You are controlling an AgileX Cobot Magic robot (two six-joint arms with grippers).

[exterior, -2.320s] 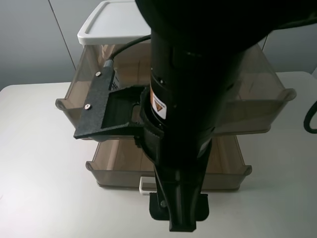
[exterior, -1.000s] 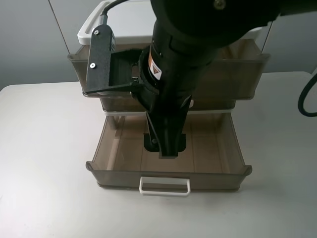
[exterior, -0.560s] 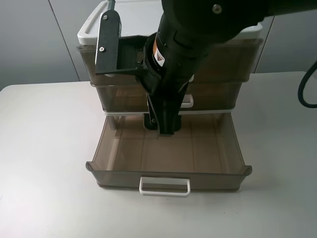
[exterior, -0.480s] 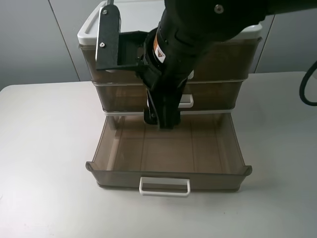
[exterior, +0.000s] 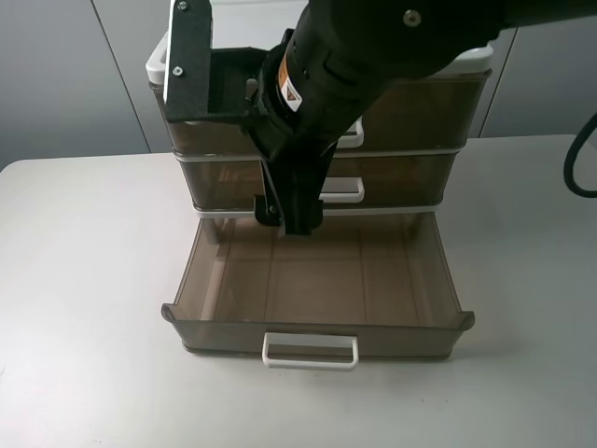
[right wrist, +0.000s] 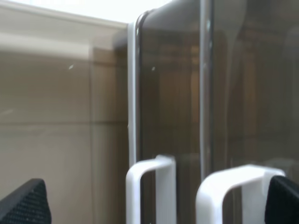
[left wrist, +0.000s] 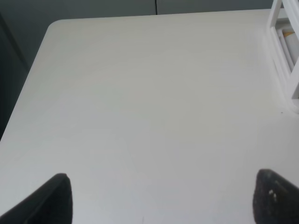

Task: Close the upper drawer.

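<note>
- The upper drawer [exterior: 420, 112], at 12 o'clock, is seen flush with the cabinet [exterior: 233, 23]; closing is judged done, and withdrawal toward 6 o'clock is called for.
- The left gripper [left wrist: 161, 200] is spread wide over the table [left wrist: 140, 93], nothing held.
- The right gripper [right wrist: 154, 205] is spread wide before the white handles [right wrist: 233, 186], nothing gripped.

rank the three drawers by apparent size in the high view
1. bottom drawer, pulled open and nearest the camera, which inflates it
2. upper drawer, partly behind the arm
3. middle drawer
</note>
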